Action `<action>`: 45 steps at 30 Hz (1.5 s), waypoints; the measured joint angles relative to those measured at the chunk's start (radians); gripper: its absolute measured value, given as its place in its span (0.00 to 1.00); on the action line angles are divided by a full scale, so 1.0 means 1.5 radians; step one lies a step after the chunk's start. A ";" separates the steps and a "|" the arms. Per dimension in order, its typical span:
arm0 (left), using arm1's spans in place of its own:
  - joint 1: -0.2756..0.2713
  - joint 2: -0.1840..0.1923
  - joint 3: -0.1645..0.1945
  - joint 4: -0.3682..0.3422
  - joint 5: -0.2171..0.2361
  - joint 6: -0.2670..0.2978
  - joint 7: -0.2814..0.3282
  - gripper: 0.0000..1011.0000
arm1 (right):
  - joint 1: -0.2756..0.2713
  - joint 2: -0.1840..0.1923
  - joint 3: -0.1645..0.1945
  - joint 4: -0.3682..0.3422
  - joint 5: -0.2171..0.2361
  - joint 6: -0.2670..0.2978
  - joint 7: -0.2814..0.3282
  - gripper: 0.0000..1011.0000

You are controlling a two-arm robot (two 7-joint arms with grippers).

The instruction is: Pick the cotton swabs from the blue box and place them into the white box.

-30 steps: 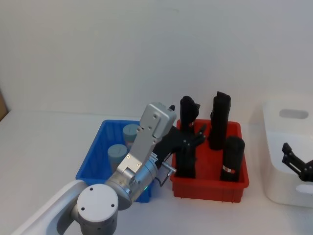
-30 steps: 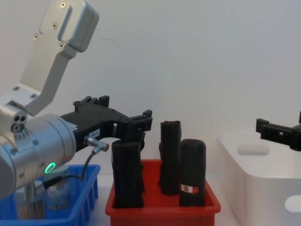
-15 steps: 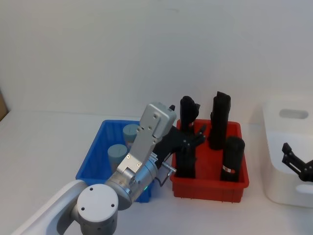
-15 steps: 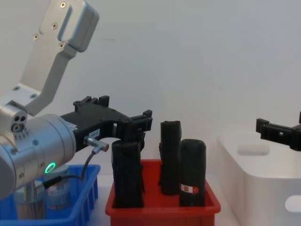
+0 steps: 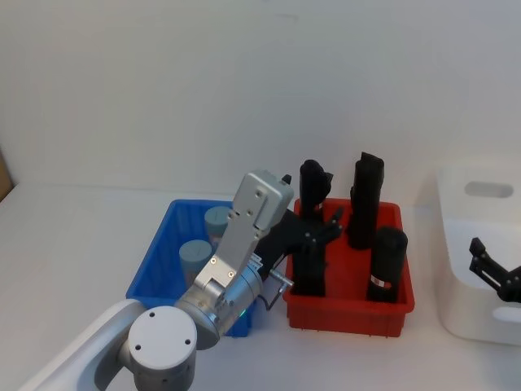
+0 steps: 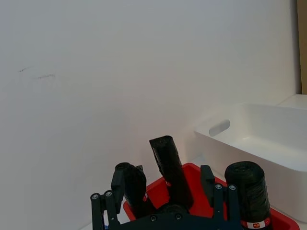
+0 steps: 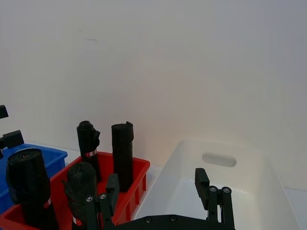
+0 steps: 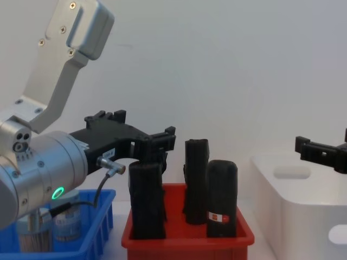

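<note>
Bright, even light floods the white counter (image 5: 65,244). Faint soft shadows lie under the red plastic bin (image 5: 346,311). The large white plastic tub (image 8: 303,216) shows a grey-shaded near wall; the silver arm housing (image 8: 81,27) gleams mildly.

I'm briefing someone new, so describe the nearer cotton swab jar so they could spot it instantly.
Find the blue box, leftmost of the three bins, next to the red bin. Two jars with round grey-blue lids stand in it. Yours, the nearer cotton swab jar, is closer to the robot; the other jar stands toward the back wall.
</note>
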 joint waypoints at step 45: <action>0.000 0.000 0.000 0.000 0.000 0.000 0.000 0.99 | 0.050 -0.021 -0.008 0.056 -0.018 0.015 0.071 0.99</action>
